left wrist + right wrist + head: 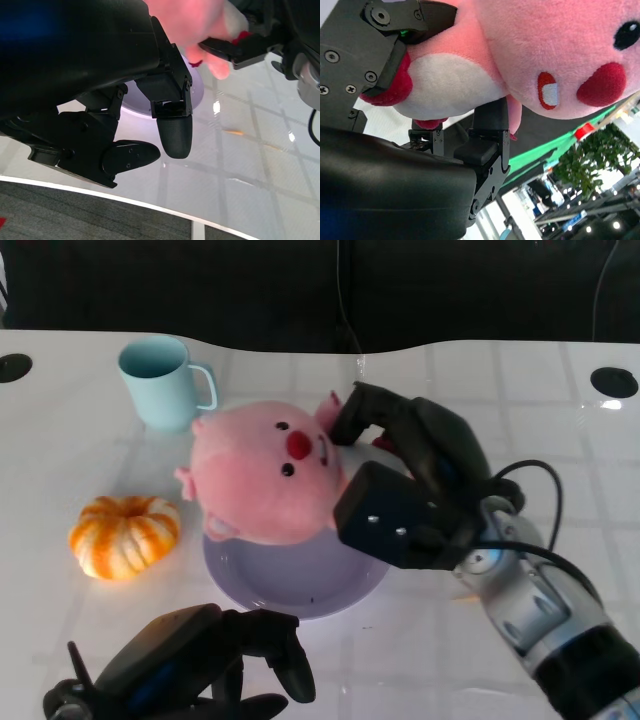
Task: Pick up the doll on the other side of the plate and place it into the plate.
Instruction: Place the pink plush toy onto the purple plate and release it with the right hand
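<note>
Pink plush doll (268, 476) gripped by the right hand (405, 485) over the plate's (250, 585) far rim.
Head view: released now, it may roll off toward the mug (165, 380) or pumpkin (125, 535). Left wrist view: the left hand (125, 130) hangs empty, fingers loosely curled. Right wrist view: fingers (485, 145) clamp the soft belly, which could snag on release.

— How was the light?
— Bright from overhead; glare spots shone on the glossy white desk (560, 440) near its far right corner.
— Any blur?
— The left wrist view was smeared close up, the pink doll (200, 22) overexposed and soft.
</note>
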`<act>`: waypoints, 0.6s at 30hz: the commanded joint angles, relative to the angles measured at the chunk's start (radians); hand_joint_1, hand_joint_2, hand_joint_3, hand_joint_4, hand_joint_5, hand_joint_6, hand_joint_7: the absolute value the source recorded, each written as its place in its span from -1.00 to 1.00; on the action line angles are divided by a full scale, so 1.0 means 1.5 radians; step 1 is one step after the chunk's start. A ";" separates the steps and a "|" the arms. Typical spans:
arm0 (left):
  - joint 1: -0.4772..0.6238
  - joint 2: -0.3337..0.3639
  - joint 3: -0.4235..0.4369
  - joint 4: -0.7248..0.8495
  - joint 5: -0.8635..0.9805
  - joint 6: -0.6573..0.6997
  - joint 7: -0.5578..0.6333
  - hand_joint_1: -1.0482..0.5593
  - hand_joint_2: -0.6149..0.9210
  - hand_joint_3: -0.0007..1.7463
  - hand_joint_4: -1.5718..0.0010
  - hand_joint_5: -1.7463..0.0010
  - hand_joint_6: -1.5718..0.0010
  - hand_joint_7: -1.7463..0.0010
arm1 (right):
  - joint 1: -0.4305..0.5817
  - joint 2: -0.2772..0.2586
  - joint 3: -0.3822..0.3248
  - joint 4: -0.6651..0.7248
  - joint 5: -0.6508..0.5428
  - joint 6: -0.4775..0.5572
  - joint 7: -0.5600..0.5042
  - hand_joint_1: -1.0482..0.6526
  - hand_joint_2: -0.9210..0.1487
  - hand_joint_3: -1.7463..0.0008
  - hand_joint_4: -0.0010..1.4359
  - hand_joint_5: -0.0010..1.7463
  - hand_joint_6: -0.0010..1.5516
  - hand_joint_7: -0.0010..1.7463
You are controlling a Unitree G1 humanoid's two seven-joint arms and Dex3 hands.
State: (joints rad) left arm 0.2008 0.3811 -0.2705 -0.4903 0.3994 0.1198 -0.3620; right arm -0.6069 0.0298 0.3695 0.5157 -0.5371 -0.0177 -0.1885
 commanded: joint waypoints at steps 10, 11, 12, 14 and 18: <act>0.003 0.001 -0.008 -0.018 0.022 0.008 -0.002 0.11 0.80 -0.37 0.10 -0.80 0.01 -0.11 | -0.013 -0.016 0.038 -0.008 -0.026 0.022 0.072 -0.14 -0.91 0.75 -0.44 -0.42 -0.42 -0.91; 0.003 0.002 -0.007 -0.018 0.022 0.008 -0.003 0.11 0.80 -0.37 0.10 -0.80 0.01 -0.11 | -0.012 -0.022 0.043 -0.014 -0.033 0.025 0.082 -0.20 -0.96 0.82 -0.55 -0.47 -0.47 -0.96; 0.003 0.002 -0.007 -0.019 0.022 0.008 -0.003 0.11 0.81 -0.37 0.10 -0.80 0.01 -0.10 | -0.010 -0.026 0.046 -0.018 -0.038 0.027 0.089 -0.25 -0.98 0.83 -0.63 -0.46 -0.50 -0.98; 0.003 0.002 -0.006 -0.020 0.022 0.010 -0.004 0.11 0.81 -0.38 0.10 -0.79 0.01 -0.10 | -0.005 -0.040 0.055 -0.036 -0.046 0.037 0.114 -0.32 -0.99 0.82 -0.73 -0.46 -0.55 -0.99; 0.000 0.002 -0.005 -0.012 0.020 0.003 -0.002 0.12 0.81 -0.39 0.11 -0.80 0.00 -0.09 | 0.009 -0.062 0.062 -0.072 -0.056 0.051 0.149 -0.41 -1.00 0.79 -0.91 -0.46 -0.61 -1.00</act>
State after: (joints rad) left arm 0.2045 0.3770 -0.2827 -0.5073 0.4290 0.1275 -0.3620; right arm -0.6095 -0.0394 0.4605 0.4303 -0.6174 0.0512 0.0186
